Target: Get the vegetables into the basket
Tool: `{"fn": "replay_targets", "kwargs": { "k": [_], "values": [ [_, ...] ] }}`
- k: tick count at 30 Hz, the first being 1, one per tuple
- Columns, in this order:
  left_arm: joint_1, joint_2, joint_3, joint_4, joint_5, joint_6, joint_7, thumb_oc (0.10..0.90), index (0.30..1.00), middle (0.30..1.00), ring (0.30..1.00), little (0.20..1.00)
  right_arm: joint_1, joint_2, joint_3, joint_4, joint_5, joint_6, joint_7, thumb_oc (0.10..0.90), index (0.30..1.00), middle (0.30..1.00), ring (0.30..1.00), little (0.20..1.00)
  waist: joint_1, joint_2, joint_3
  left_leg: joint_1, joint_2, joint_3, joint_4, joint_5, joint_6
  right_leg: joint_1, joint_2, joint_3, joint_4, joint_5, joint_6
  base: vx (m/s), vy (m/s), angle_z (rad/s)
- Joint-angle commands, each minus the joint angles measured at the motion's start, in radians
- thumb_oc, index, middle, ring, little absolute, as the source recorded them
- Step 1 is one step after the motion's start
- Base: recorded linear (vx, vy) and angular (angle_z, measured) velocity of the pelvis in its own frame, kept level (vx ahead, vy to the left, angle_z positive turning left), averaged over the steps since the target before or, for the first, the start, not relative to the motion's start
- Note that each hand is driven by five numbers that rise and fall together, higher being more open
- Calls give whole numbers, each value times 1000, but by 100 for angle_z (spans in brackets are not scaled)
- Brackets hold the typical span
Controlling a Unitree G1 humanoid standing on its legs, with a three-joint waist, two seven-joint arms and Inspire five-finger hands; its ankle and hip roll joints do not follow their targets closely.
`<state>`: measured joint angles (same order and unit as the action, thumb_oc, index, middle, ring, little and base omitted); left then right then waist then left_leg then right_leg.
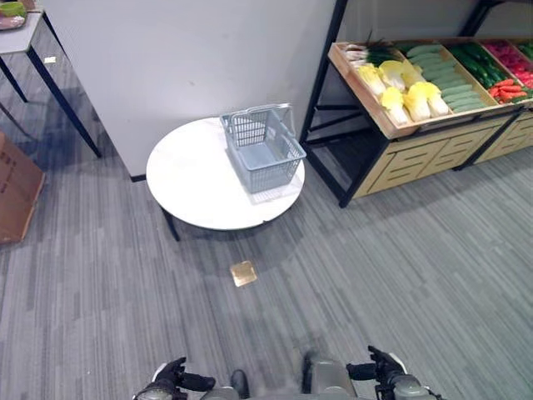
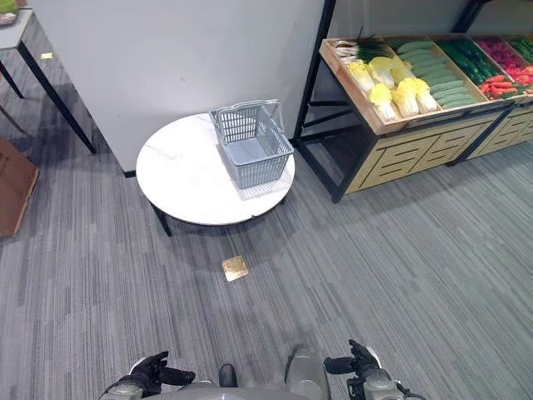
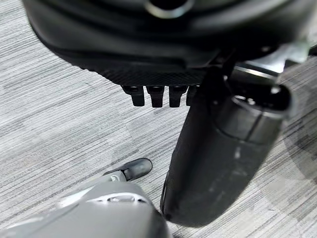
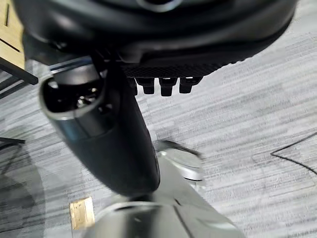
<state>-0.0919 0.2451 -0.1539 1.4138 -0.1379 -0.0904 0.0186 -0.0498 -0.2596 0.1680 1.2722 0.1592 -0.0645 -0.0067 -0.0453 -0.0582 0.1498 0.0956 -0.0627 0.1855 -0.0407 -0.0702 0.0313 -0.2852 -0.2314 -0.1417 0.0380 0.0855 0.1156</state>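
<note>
step: approach – veg (image 1: 429, 79) sat far from basket (image 1: 263, 148) | both hands (image 1: 171, 379) (image 1: 375, 371) low, fingers relaxed, held nothing | you'd best walk to shelf (image 1: 400, 125) first – then reach

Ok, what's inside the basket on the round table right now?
Nothing visible: the basket on the table shows only its bare grey floor through the open top. The vegetables are on the rack. Its handles cover a little of the far rim.

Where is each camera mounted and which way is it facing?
Left eye, right eye: on the head, looking down at the basket on the round table, vegetable shelf to the right; both hands low.
Left wrist: along the left hand, at carpet.
Right wrist: along the right hand, at carpet; shares the brass floor plate with the eyes.
</note>
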Motion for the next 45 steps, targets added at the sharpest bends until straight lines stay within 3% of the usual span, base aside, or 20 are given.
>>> {"fn": "replay_targets", "kwargs": {
  "k": [1,2,5,7,10,11,12,13,15,18,20,21,23,28,29,32,34,41,45],
  "values": [
    [13,-3,23,-11,25,-13,-10,900,1000,1000,1000,1000,-55,3,23,4,-10,-23,10,900,1000,1000,1000,1000,-11,0,63,2,79,-87,116,-38,-18,31,-7,29,-5,153,18,380,-182,33],
    [24,-7,34,-5,21,-13,-13,900,1000,1000,1000,1000,-44,4,22,6,-12,-22,16,900,1000,1000,1000,1000,-17,2,58,35,87,-113,131,-51,-32,25,1,72,1,174,26,482,-223,39],
    [38,-19,35,-2,12,-10,-17,900,1000,1000,1000,1000,-35,-5,26,0,-11,-22,20,900,1000,1000,1000,1000,-17,18,26,59,122,-152,147,-34,-62,47,37,50,46,133,-4,390,-267,84],
    [39,-25,29,-3,7,-10,-23,900,1000,1000,1000,1000,-34,-15,27,-6,-6,-25,22,900,1000,1000,1000,1000,-25,31,17,52,152,-172,178,4,-88,57,61,35,68,93,-26,287,-293,50],
    [32,-39,18,-7,-7,-8,-33,900,1000,1000,1000,1000,-39,-29,40,-11,-10,-29,23,900,1000,1000,1000,1000,-22,29,27,-31,185,-182,361,137,-123,95,76,7,81,53,-70,158,-232,30],
    [32,-39,18,-7,-7,-8,-33,900,1000,1000,1000,1000,-40,-29,40,-11,-10,-29,23,900,1000,1000,1000,1000,-24,29,26,-34,186,-184,364,136,-124,94,77,5,82,52,-70,162,-313,14],
    [22,-40,8,-29,-26,-8,-36,900,1000,1000,1000,1000,-36,-41,44,-13,-8,-33,21,900,1000,1000,1000,1000,-23,15,44,-90,209,-152,476,191,-122,126,83,-15,87,20,-101,160,-267,10],
    [19,-39,2,-35,-30,-8,-37,900,1000,1000,1000,1000,-35,-46,42,-8,-8,-30,17,900,1000,1000,1000,1000,-16,12,52,-110,211,-144,482,195,-117,144,84,-18,86,7,-107,211,-316,11],
    [13,-43,-8,-43,-36,-12,-33,900,1000,1000,1000,1000,-33,-52,30,12,-3,-27,11,900,1000,1000,1000,1000,-8,11,59,-163,202,-110,448,181,-108,175,78,-31,76,-3,-106,169,-121,35],
    [22,-48,-10,-47,-36,-14,-26,900,1000,1000,1000,1000,-21,-57,10,27,2,-21,5,900,1000,1000,1000,1000,1,25,53,-236,188,-65,279,144,-92,212,78,-33,52,-20,-86,221,4,52],
    [30,-49,-8,-44,-35,-15,-20,900,1000,1000,1000,1000,-14,-59,11,27,-4,-20,2,900,1000,1000,1000,1000,17,39,54,-261,186,-56,154,179,-99,240,88,-16,39,-35,-80,264,106,2],
    [32,-49,-7,-41,-33,-17,-17,900,1000,1000,1000,1000,-9,-56,13,29,-10,-21,0,900,1000,1000,1000,1000,24,48,53,-278,196,-51,98,225,-107,261,98,-6,30,-44,-78,304,123,-29],
    [39,-47,-1,-34,-27,-17,-19,900,1000,1000,1000,1000,0,-54,10,38,-21,-21,1,900,1000,1000,1000,1000,44,54,49,-299,210,-57,48,269,-116,306,107,15,18,-60,-74,274,98,-45],
    [45,-44,-23,-23,28,-16,-22,900,1000,1000,1000,1000,11,-41,-2,40,-22,-19,6,900,1000,1000,1000,1000,36,53,35,-261,190,-29,61,233,-94,330,88,51,29,-75,-53,262,211,-54],
    [41,-43,-34,-30,40,-17,-28,900,1000,1000,1000,1000,13,-33,-2,41,-30,-17,10,900,1000,1000,1000,1000,30,44,29,-264,168,-7,91,198,-75,334,54,60,24,-60,-38,183,259,-37],
    [36,-35,-34,-33,41,-17,-26,900,1000,1000,1000,1000,5,-29,2,41,-35,-16,9,900,1000,1000,1000,1000,31,38,30,-265,151,2,105,174,-60,319,34,72,32,-40,-27,124,211,-22],
    [24,-19,-29,-35,42,-19,-22,900,1000,1000,1000,1000,-14,-18,4,33,-26,-15,10,900,1000,1000,1000,1000,37,25,33,-274,119,21,160,115,-35,298,-4,88,53,14,-9,156,263,-12],
    [26,4,-11,-26,55,-12,-21,900,1000,1000,1000,1000,-31,-9,14,14,-26,-15,12,900,1000,1000,1000,1000,45,14,34,-236,90,32,164,76,-2,265,-18,85,157,91,-1,93,128,2],
    [24,12,-5,-20,53,-10,-22,900,1000,1000,1000,1000,-35,-3,20,4,-24,-19,11,900,1000,1000,1000,1000,37,23,40,-180,90,22,108,82,12,216,9,69,256,94,-7,92,71,-1]
  ]
}}
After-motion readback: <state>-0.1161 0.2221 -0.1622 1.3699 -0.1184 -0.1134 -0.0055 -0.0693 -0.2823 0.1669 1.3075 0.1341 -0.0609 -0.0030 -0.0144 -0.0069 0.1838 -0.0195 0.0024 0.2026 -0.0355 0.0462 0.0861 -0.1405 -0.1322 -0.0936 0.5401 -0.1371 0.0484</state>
